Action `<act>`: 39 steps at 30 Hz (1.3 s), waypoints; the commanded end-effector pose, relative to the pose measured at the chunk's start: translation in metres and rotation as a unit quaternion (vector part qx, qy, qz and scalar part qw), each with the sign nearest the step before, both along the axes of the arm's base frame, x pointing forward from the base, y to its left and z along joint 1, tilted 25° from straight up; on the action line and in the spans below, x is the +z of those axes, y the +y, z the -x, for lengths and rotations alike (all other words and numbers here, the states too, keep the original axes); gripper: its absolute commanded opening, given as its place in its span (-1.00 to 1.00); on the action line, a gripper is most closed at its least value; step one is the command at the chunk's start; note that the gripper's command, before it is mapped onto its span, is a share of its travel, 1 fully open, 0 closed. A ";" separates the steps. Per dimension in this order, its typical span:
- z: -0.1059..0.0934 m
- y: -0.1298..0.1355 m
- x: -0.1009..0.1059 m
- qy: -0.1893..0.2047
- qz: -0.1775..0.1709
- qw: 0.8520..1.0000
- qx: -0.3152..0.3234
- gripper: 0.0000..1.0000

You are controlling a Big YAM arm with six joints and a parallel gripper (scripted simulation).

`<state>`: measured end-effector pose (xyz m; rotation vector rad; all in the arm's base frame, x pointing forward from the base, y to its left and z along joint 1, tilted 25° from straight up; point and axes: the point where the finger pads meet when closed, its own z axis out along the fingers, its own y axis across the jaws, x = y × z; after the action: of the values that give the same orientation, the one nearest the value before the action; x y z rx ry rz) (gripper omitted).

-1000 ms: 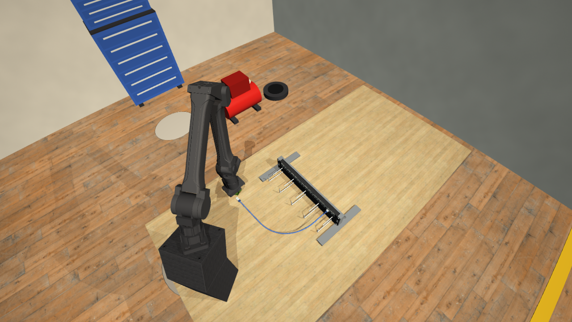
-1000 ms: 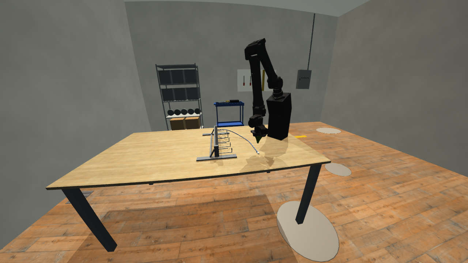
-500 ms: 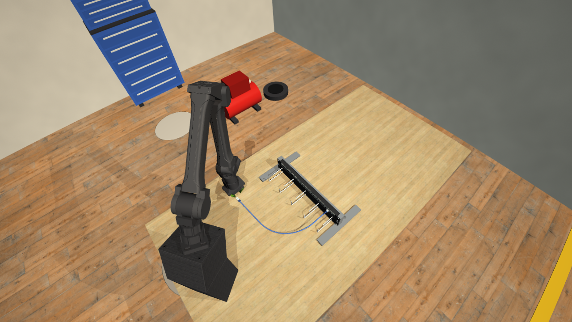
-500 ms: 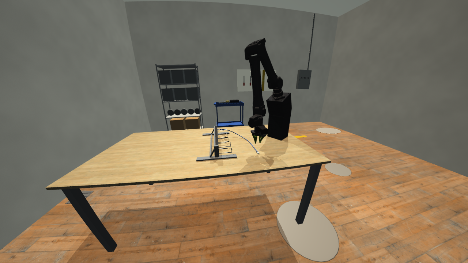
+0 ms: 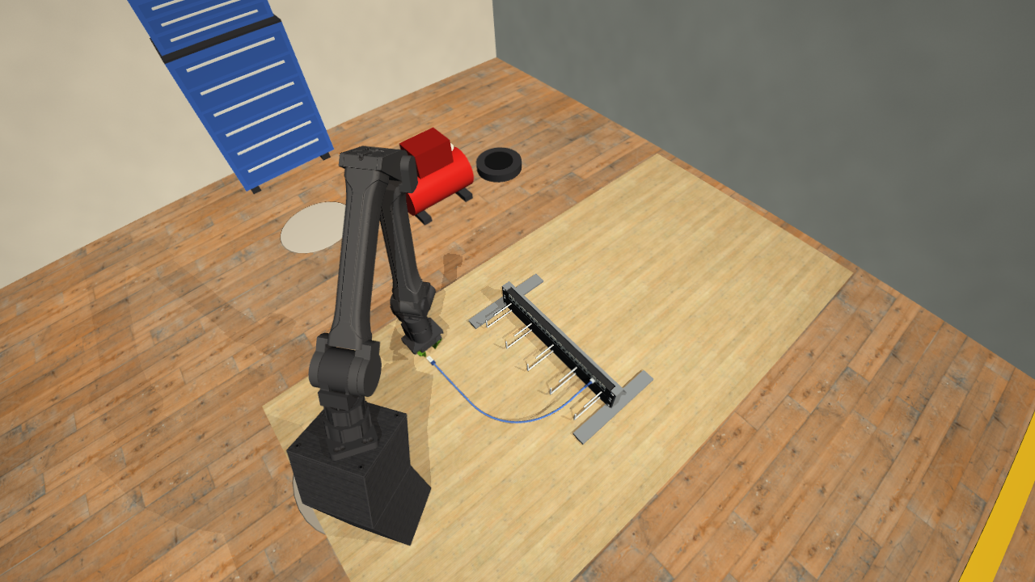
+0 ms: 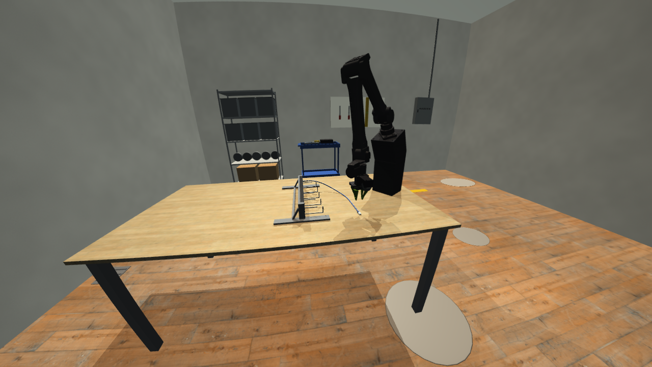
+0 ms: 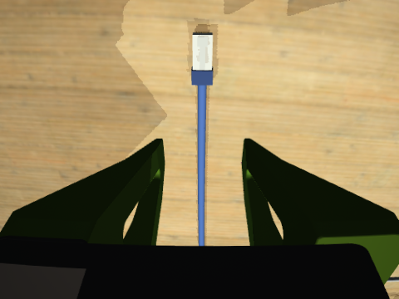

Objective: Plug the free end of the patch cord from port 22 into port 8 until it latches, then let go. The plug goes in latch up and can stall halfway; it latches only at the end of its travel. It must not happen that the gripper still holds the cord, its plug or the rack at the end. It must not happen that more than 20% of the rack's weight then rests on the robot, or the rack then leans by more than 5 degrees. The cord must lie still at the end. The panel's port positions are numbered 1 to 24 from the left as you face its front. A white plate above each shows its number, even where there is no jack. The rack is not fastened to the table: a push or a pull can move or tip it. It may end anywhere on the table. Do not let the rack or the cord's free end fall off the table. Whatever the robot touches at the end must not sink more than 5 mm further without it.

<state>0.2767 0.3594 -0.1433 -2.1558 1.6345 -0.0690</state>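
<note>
The black parallel gripper with green fingers hangs over the pale wooden table (image 5: 651, 238), its fingers spread part-way and pinching nothing; the thin blue patch cord (image 7: 201, 172) runs between them untouched. Just beyond, the white clear-bodied plug (image 7: 202, 51) lies flat on the table. Farther off stands the black patch panel rack on grey feet (image 5: 560, 339), well apart. This looks like the pre-grasp step: next, lower and close on the plug body.

a blue cord (image 7: 201, 161) is ending in a white plug (image 7: 202, 51); dark green fingers are showing over the pale wood-grain table (image 7: 332, 89).
</note>
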 end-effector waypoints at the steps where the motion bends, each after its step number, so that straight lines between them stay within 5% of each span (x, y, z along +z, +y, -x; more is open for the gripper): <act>1: 0.001 0.000 0.008 -0.007 -0.004 1.000 0.008 -0.28; 15: -0.002 0.003 0.008 -0.009 -0.007 1.000 0.007 -0.28; 39: -0.012 0.008 -0.027 -0.001 -0.006 1.000 -0.010 -0.28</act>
<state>0.2822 0.3657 -0.1671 -2.1574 1.6382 -0.0696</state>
